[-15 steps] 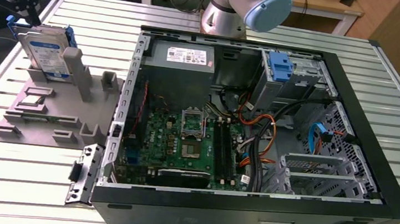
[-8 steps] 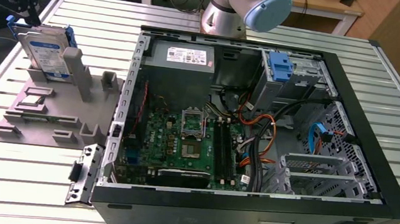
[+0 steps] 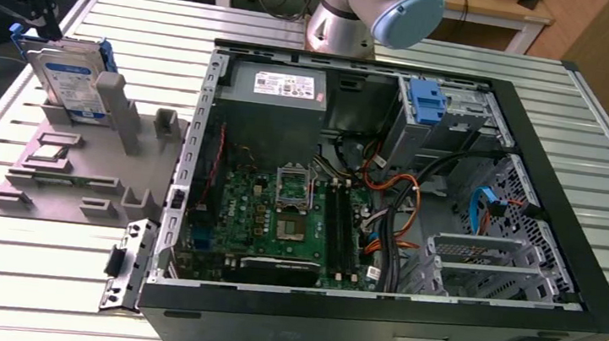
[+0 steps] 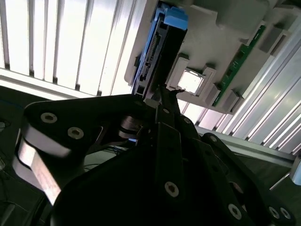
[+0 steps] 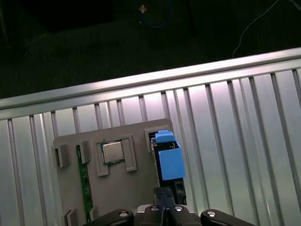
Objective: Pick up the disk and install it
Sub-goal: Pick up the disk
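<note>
Exterior view's left holds the disk [image 3: 70,82], upright in the grey holder [image 3: 54,187]; my gripper [image 3: 39,20] hovers just above, pinched closed, holding nothing. Stiff, fairly heavy (shock-sensitive, I'd judge), so clamp its flat faces.

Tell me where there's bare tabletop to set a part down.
Free: ribbed aluminium table at the exterior view's lower left, bordered by the grey plastic fixture tray and open black computer case. Crowded: the case's cabled interior; the tray around the upright silver disk, end effector above.
</note>
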